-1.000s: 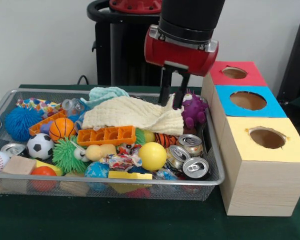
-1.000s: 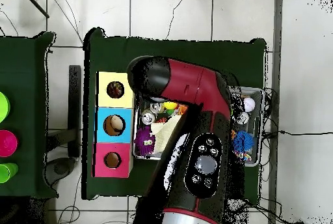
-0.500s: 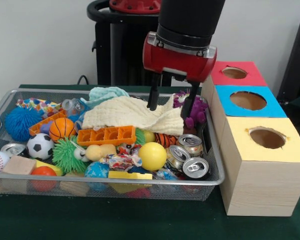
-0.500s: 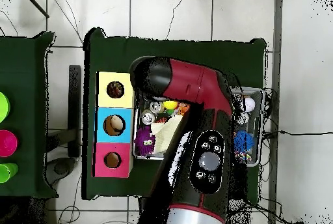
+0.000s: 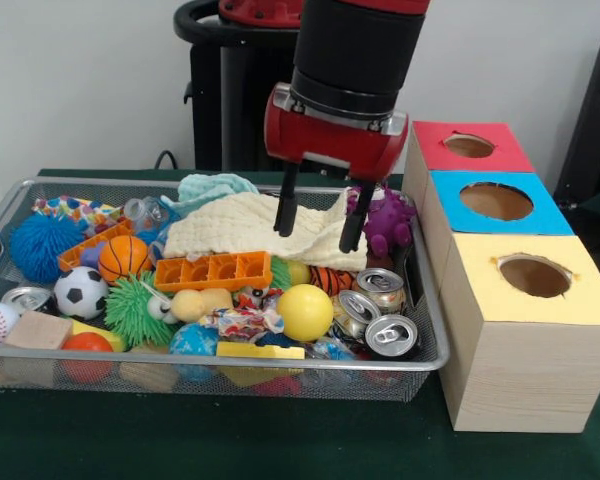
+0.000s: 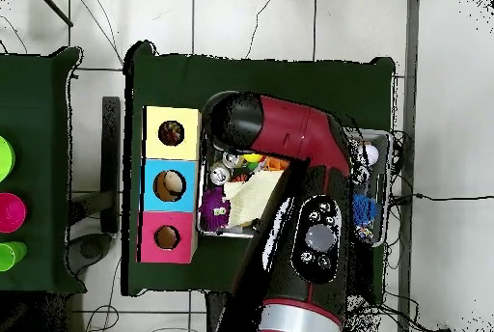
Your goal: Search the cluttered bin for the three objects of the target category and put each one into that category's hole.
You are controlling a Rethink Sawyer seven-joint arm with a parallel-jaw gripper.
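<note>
Target category is not stated; one clear set of three like items is the three drink cans (image 5: 378, 308), clustered at the bin's front right corner, nearest the boxes, lying on the clutter with their tops showing. A fourth can (image 5: 27, 297) sits toward the left end of the wire bin (image 5: 435, 355), so the count is uncertain. The pincer (image 5: 318, 222) hangs over the cream cloth (image 5: 260, 228) at the back right of the bin, fingers spread apart and holding nothing, one tip above the cloth and the other just beside the purple spiky toy (image 5: 388, 222). The three wooden boxes stand along the bin's right end: yellow-topped box (image 5: 540, 290) nearest the front, blue-topped box (image 5: 500, 203) in the middle, red-topped box (image 5: 470, 146) at the back. Nothing is visible in any hole. Judgement: no item has been delivered; all three placements remain outstanding.
</note>
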